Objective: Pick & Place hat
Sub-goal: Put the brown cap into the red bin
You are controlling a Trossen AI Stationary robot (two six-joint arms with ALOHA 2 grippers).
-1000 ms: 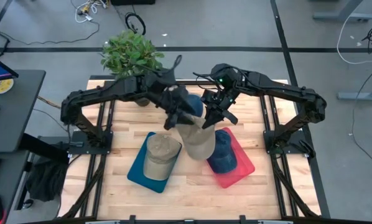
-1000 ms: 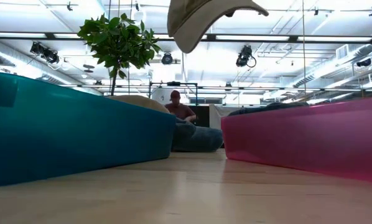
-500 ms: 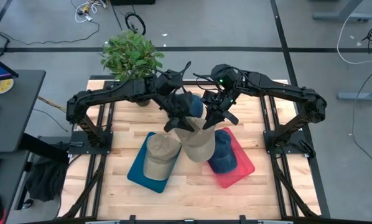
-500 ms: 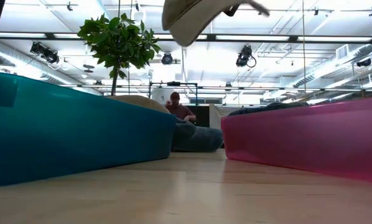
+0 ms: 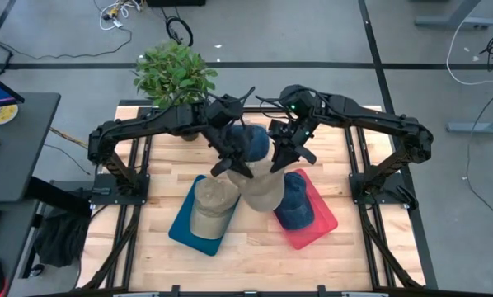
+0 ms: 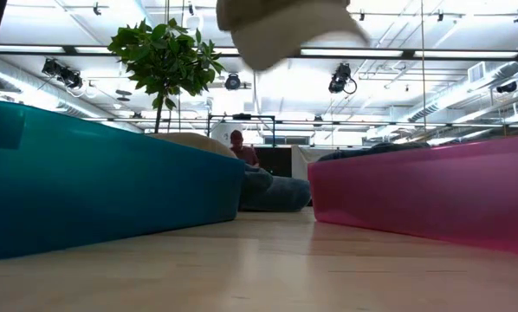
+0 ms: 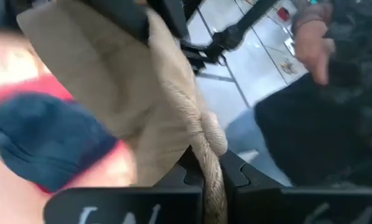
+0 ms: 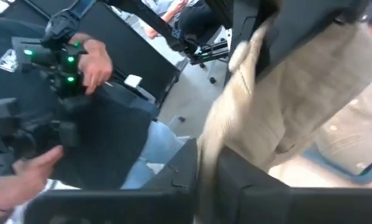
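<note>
we see the beige fabric cap held above the middle of the wooden table, left gripper pinched tight on its edge, right gripper at its other side, grip we cannot tell

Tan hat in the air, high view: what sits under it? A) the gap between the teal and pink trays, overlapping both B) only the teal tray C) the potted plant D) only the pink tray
A: the lifted tan hat hangs over the gap between the teal tray, which holds another tan hat, and the pink tray, which holds a blue hat, overlapping both; the left gripper is clamped on its edge.
</note>
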